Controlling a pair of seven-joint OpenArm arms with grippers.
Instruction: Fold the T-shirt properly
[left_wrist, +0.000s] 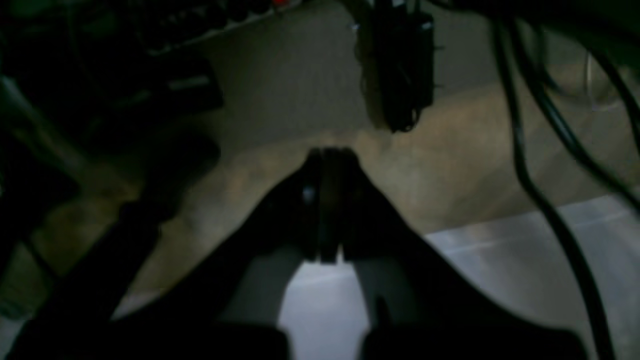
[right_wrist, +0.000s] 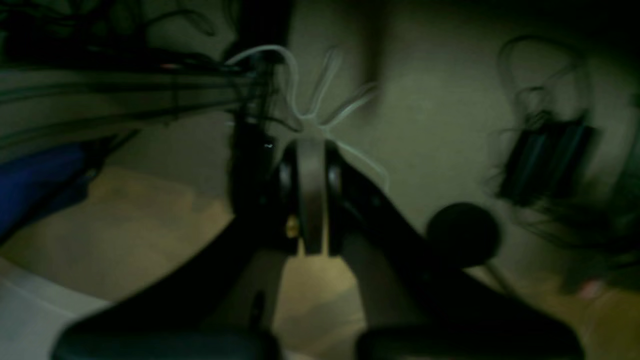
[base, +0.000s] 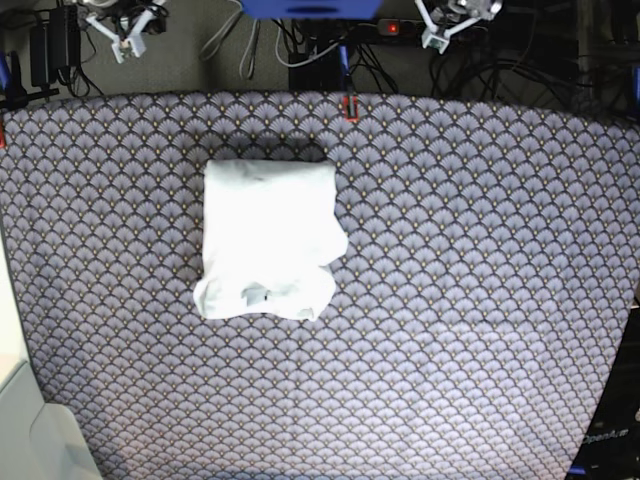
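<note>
T-shirt: I see the T-shirt (base: 267, 238) folded into a compact white block on the table (base: 480, 300), left of centre, toward ten o'clock from the middle of the base view.
Shape: its top edge is straight; the lower edge is rumpled, with a bulge on its three o'clock side.
Table: a patterned scallop cloth covers it.
Left hand: I see the left hand (left_wrist: 327, 155) closed, its jaws pressed together with nothing between them, over dim floor.
Right hand: the right hand (right_wrist: 311, 150) is also closed and grips nothing.
Arms: in the base view both sit off the table's far edge, at eleven and one o'clock, well apart from the T-shirt.
Cables: dark cables (left_wrist: 545, 165) hang near the left hand.
</note>
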